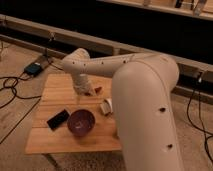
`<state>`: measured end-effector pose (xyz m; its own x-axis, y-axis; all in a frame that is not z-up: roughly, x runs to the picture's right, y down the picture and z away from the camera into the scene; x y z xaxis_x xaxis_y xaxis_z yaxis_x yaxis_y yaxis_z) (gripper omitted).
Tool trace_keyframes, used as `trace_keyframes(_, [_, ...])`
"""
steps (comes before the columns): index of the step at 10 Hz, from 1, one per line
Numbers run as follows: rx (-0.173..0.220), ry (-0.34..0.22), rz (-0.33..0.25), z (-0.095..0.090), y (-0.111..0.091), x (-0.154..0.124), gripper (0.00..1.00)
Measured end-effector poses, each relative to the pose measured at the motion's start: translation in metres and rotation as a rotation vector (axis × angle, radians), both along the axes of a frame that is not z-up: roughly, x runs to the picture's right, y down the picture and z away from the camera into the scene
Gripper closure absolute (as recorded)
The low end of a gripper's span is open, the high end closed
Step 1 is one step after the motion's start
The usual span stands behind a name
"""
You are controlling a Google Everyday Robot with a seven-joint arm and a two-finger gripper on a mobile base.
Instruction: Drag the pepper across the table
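The pepper (98, 90) is a small red-orange piece lying on the wooden table (55, 92), near the middle of its far half. My gripper (85, 91) hangs from the white forearm and sits low over the table, just left of the pepper. I cannot tell whether it touches the pepper. The big white arm comes in from the right and hides the table's right side.
A purple bowl (81, 122) stands at the front middle, with a black phone (58, 119) to its left. A white paper cup (106, 106) lies on its side just right of the bowl, against the arm. Cables and a blue box (34, 68) lie on the floor to the left.
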<state>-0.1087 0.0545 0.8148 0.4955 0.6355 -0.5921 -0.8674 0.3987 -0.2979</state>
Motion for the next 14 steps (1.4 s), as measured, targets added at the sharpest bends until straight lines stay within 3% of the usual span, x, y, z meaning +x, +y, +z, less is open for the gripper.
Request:
trace_keyframes(3, [0.006, -0.103, -0.118, 0.041, -0.023, -0.006, 0.35])
trace_keyframes(6, [0.010, -0.158, -0.205, 0.073, -0.034, -0.006, 0.35])
trace_keyframes(12, [0.009, -0.219, -0.353, 0.119, -0.034, -0.025, 0.35])
trace_keyframes(14, [0.010, -0.224, -0.372, 0.129, -0.037, -0.025, 0.35])
